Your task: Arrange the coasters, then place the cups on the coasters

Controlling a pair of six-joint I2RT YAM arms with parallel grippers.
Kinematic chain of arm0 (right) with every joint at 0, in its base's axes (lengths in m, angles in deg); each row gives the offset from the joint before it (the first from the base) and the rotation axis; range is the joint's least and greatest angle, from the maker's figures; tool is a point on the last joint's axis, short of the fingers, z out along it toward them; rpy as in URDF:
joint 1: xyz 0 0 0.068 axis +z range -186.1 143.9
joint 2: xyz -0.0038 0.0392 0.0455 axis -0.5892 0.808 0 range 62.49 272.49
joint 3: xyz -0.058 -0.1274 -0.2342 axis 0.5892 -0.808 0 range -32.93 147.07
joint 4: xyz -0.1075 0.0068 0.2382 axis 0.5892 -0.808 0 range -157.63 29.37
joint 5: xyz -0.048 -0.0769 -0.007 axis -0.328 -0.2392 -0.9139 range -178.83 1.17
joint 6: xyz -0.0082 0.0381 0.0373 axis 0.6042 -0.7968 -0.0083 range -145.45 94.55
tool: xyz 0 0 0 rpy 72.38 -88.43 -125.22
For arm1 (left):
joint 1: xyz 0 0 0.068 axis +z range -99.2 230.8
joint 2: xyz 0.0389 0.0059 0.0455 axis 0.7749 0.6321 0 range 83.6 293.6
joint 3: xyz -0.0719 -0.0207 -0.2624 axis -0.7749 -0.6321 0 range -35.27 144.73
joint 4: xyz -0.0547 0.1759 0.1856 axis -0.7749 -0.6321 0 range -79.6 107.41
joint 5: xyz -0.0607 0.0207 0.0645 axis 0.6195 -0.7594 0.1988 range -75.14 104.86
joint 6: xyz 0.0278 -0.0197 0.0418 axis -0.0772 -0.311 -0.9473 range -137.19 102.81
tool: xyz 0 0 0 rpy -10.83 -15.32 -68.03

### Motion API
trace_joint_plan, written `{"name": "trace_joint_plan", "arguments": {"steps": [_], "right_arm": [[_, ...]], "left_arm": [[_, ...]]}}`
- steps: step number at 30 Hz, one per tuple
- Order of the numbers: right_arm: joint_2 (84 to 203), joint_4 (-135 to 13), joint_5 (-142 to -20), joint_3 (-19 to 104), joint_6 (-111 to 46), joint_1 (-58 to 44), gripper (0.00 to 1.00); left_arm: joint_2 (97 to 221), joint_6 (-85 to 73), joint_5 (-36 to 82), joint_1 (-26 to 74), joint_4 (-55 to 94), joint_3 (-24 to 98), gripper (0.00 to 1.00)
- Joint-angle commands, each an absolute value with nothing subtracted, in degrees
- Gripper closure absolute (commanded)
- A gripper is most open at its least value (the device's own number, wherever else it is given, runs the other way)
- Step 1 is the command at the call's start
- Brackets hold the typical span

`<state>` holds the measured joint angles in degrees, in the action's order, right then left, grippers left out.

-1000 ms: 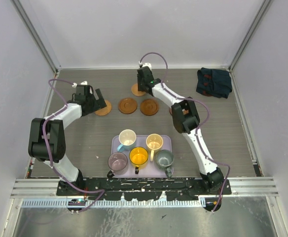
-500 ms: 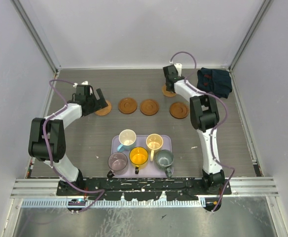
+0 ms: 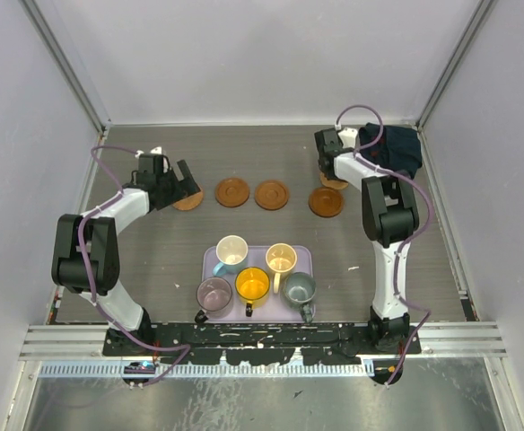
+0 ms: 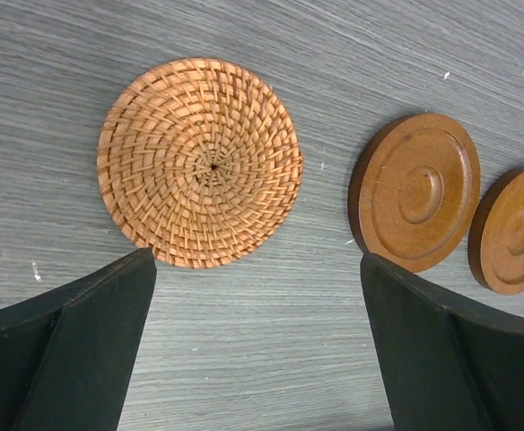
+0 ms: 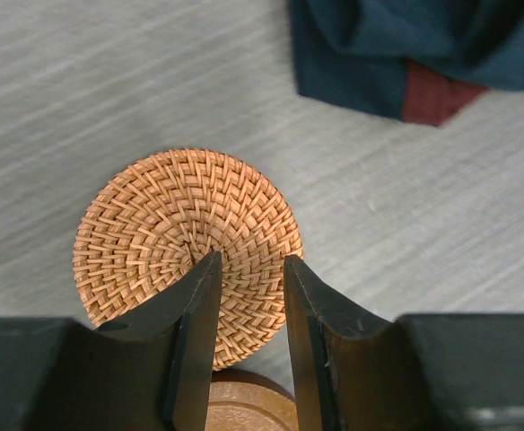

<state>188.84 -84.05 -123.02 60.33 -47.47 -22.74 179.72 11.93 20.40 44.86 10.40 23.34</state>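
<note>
Three brown wooden coasters (image 3: 232, 191) (image 3: 272, 195) (image 3: 326, 201) lie in a row across the table. A woven straw coaster (image 3: 188, 199) lies at the row's left end, just ahead of my open left gripper (image 3: 183, 180), which holds nothing. In the left wrist view that woven coaster (image 4: 199, 162) sits beyond the gripper (image 4: 257, 260), beside two wooden ones (image 4: 414, 204). My right gripper (image 5: 250, 260) stands part open, tips resting on a second woven coaster (image 5: 168, 224) at the row's right end (image 3: 333, 183). Several cups (image 3: 252, 284) stand on the lavender tray (image 3: 306, 256).
A dark blue folded cloth (image 3: 389, 150) lies at the back right, just beyond the right gripper and close to the woven coaster (image 5: 406, 45). The enclosure walls run close on both sides. The tray sits near the arm bases.
My right gripper has swept from the table's back middle to the right, and the woven coaster went along under its tips. The left arm stayed where it was.
</note>
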Motion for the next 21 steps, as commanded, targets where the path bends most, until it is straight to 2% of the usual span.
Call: {"name": "trace_joint_plan", "arguments": {"steps": [1, 9, 21], "right_arm": [[188.3, -95.9, -125.9, 51.4, -50.9, -24.7, 0.61], [182.7, -94.2, -125.1, 41.4, -52.8, -28.2, 0.60], [169.7, -93.9, -120.3, 35.8, -50.7, -25.5, 0.60]], "left_arm": [[179.0, 11.8, 23.0, 44.4, 13.6, 23.1, 0.02], [179.0, 11.5, 23.4, 43.9, 13.8, 22.8, 0.02], [178.3, 11.5, 23.2, 43.8, 14.0, 22.3, 0.02]]}}
